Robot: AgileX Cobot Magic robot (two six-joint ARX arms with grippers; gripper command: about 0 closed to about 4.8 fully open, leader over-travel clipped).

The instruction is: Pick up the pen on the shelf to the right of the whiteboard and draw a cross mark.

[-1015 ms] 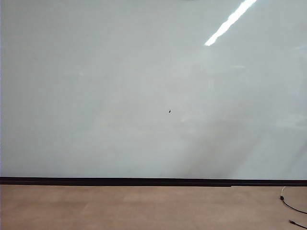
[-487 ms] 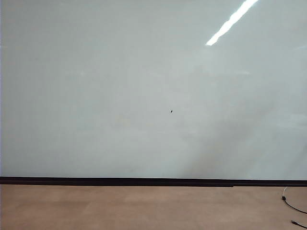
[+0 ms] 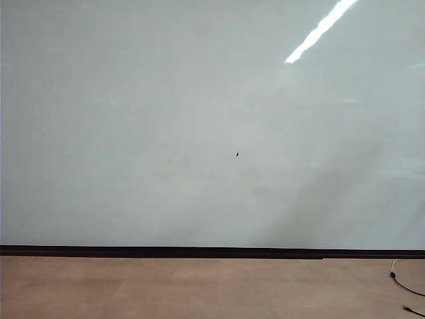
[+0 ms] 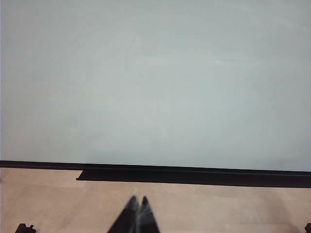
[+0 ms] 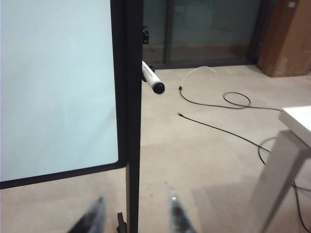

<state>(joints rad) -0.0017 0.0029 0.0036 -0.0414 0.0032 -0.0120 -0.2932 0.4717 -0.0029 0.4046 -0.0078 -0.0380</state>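
White and slim, the pen [image 5: 152,80] juts past the right edge of the whiteboard [image 5: 58,87], well ahead of the right gripper [image 5: 136,216], whose jaws stand apart and empty. It is probably light, stiff and smooth, best pinched mid-barrel. The left gripper [image 4: 135,213] rests pressed together low before the board.

Floor [image 3: 199,289]: bare tan surface running below the whiteboard's [image 3: 166,119] dark lower strip.
On the floor, right of the board: black cables [image 5: 218,104], one looped, plus a thin white cable [image 5: 199,70].
Right edge: a white table leg [image 5: 272,179] stands on it.
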